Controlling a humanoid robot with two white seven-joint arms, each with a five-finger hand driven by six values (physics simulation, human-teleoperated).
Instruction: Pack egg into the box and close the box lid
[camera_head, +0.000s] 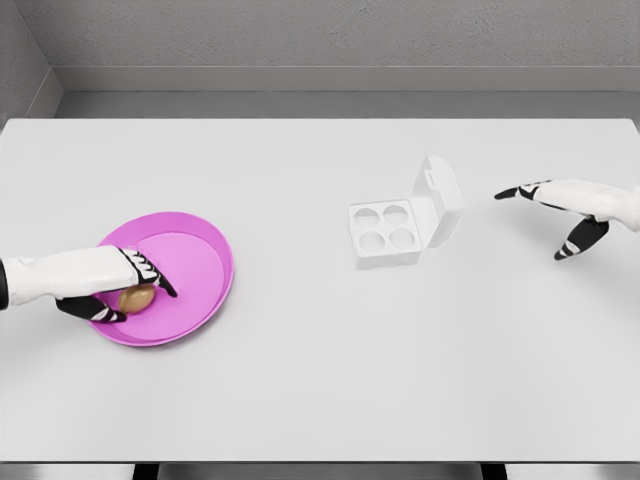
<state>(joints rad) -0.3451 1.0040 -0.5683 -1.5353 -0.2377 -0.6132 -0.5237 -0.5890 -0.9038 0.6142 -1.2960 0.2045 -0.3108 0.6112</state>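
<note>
On the left side of the white table (320, 380), the left hand (120, 285) is reaching into a pink plate (200, 262) from the left edge of the view. Its fingers are curling around a brown egg (138, 297), with black-tipped fingers (158, 282) lying over the top of the egg and the thumb sitting below it, so the egg is between them. The egg is in the near left part of the plate, and whether it is touching the plate's floor or is lifted just off it is not clear from this angle.

Well apart from the plate, to the right of the table's middle, a small white egg box (385, 235) is standing open. Its tray is showing four round cups, two by two, and all four are looking hollow. Its lid (438, 200) is hinged on the right side of the tray and is standing tilted up and back, leaning away to the right.

Further right, near the table's right edge, the right hand (560, 215) is hovering above the table surface, apart from the box. Its fingers are spread and relaxed, pointing left toward the box, with one finger hanging downward, and they are gripping nothing. Beyond the far edge of the table, a grey wall (320, 40) is running across the view.
</note>
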